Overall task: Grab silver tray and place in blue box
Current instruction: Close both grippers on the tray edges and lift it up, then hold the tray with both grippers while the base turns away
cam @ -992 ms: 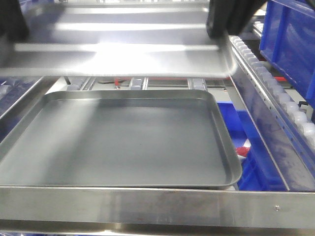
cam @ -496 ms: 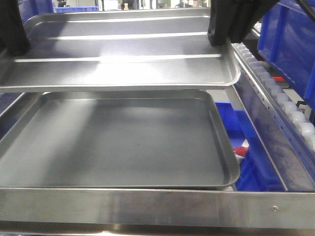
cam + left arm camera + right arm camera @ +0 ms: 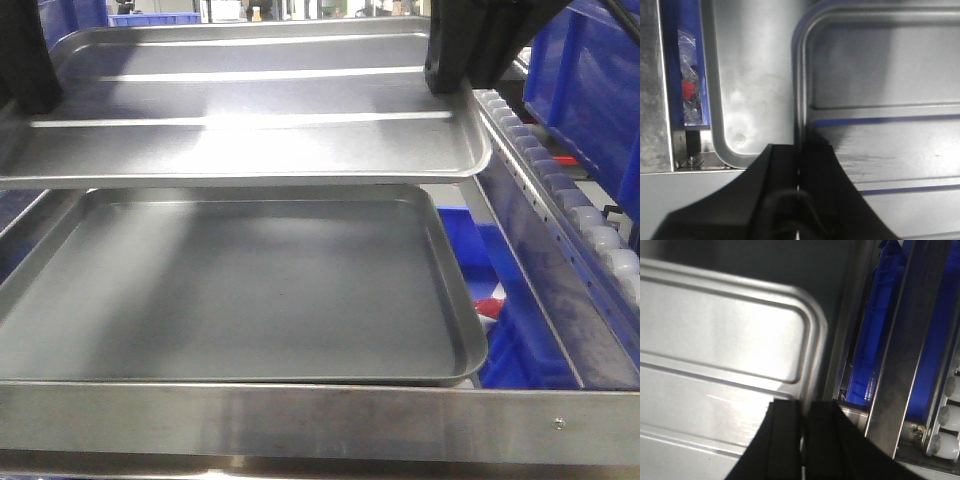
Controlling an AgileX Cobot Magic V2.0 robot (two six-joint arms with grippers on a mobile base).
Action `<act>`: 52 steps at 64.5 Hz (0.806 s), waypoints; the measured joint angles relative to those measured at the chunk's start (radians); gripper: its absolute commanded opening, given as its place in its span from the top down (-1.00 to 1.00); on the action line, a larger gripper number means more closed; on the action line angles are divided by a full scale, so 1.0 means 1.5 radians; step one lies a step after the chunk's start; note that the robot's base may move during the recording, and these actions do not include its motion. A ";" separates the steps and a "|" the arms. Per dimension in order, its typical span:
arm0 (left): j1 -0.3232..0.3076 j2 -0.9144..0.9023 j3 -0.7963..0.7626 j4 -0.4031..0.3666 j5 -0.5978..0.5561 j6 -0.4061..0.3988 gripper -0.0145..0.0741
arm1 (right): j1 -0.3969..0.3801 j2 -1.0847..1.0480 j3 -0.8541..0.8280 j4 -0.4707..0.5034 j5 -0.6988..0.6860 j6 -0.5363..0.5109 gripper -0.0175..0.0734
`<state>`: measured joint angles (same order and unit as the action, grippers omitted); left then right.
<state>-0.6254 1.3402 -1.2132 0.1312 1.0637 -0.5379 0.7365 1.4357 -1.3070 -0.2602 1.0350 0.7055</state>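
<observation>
The silver tray (image 3: 250,110), shiny with two long ribs, hangs level above the dull grey ribless tray (image 3: 240,290). My left gripper (image 3: 22,60) is shut on the silver tray's right rim; in the left wrist view my left gripper (image 3: 799,155) pinches the rim of the silver tray (image 3: 880,100). My right gripper (image 3: 470,50) is shut on its left rim; in the right wrist view my right gripper (image 3: 805,410) clamps the edge of the silver tray (image 3: 715,340). A blue box (image 3: 585,80) with ribbed walls stands at the upper right.
A roller conveyor rail (image 3: 560,200) runs along the right. A steel frame bar (image 3: 320,425) crosses the front. Another blue bin (image 3: 510,340) with a red item lies below right of the grey tray. Blue crates stand at the far back left.
The silver tray has come down and moved away from the camera, from blurred and close to steady and level. Over the last half second it barely moved.
</observation>
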 measured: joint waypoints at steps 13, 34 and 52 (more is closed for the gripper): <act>0.000 0.000 0.000 0.000 0.001 0.000 0.89 | 0.000 0.000 0.000 0.000 0.000 0.000 0.49; 0.000 0.000 0.000 0.000 0.003 0.000 0.89 | 0.001 0.000 0.000 0.000 0.000 0.000 0.49; 0.000 0.000 0.000 0.000 0.003 0.000 0.89 | 0.001 0.000 0.000 0.000 0.000 0.000 0.49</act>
<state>-0.6254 1.3402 -1.2132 0.1312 1.0676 -0.5379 0.7387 1.4357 -1.3070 -0.2602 1.0350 0.7055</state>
